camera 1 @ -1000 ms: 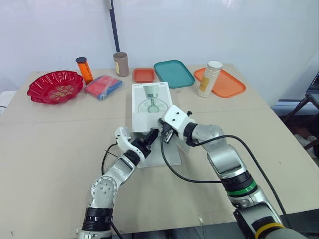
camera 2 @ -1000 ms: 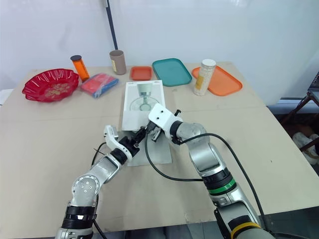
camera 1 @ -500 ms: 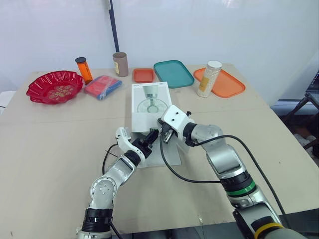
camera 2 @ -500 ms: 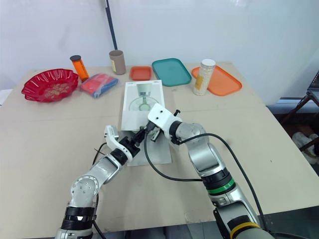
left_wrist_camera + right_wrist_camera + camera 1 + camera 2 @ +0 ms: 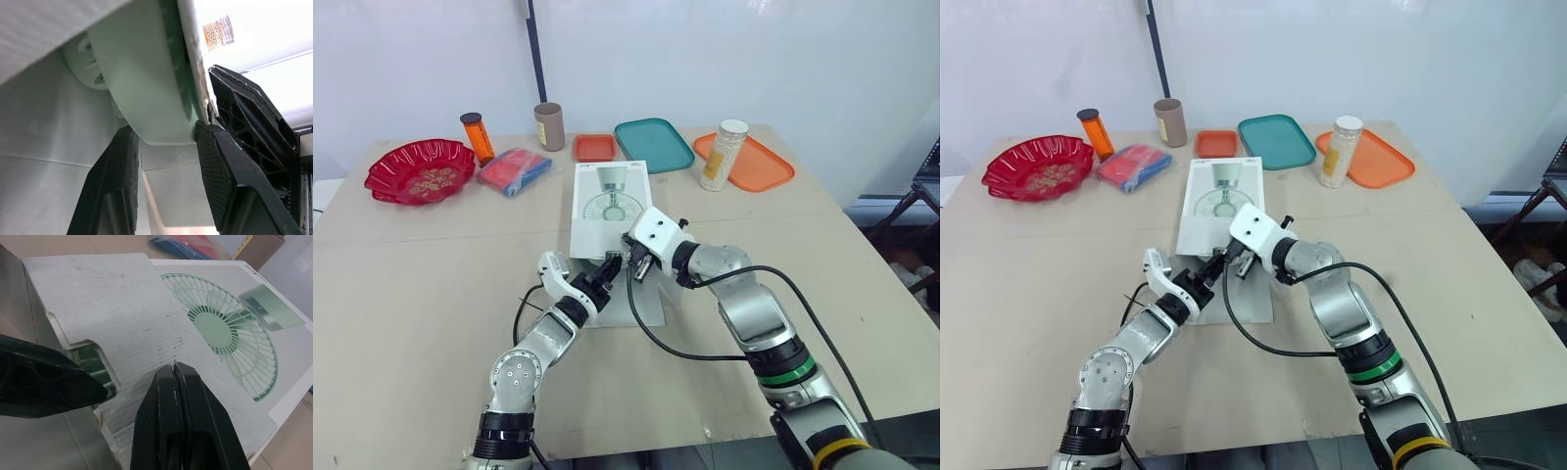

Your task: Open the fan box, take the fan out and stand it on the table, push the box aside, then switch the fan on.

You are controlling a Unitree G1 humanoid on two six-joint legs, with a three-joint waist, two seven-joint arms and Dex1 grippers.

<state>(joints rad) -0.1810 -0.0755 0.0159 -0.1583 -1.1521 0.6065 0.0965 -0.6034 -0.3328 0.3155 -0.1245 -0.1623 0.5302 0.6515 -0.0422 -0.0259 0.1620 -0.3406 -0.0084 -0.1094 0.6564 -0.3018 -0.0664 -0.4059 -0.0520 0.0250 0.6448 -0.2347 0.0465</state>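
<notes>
Over the last second almost nothing had moved. Both claws stayed at the near end of the fan box [image 5: 610, 206], and the box lay in the same spot.

Fan box: flat on the middle of the counter [image 5: 411, 294], printed fan picture facing up, long side running from far edge toward near edge. Its near end was open, with a grey flap [image 5: 644, 305] lying out on the counter toward the near edge.

Left claw [image 5: 607, 270]: reached into the open near end. In the left wrist view its fingers [image 5: 120, 176] stood part-open either side of the fan [image 5: 146, 88], both pads touching the pale green rounded rim. The fan sat inside the box, under the top panel.

Right claw [image 5: 174, 366]: fingers pressed fully together with nothing between them. The tips rested on the box's top panel just behind the opening, right beside the left claw.

Along the far edge of the counter, from the left corner:
- red bowl [image 5: 421, 168]
- orange bottle [image 5: 478, 137]
- blue and red packet [image 5: 516, 169]
- brown cup [image 5: 549, 125]
- small orange tray [image 5: 596, 147]
- teal tray [image 5: 654, 144]
- larger orange tray [image 5: 764, 168], with a white-lidded jar [image 5: 724, 155] upright at its left end

All were well apart from the box except the small orange tray and the teal tray, which lay close to its far end.
</notes>
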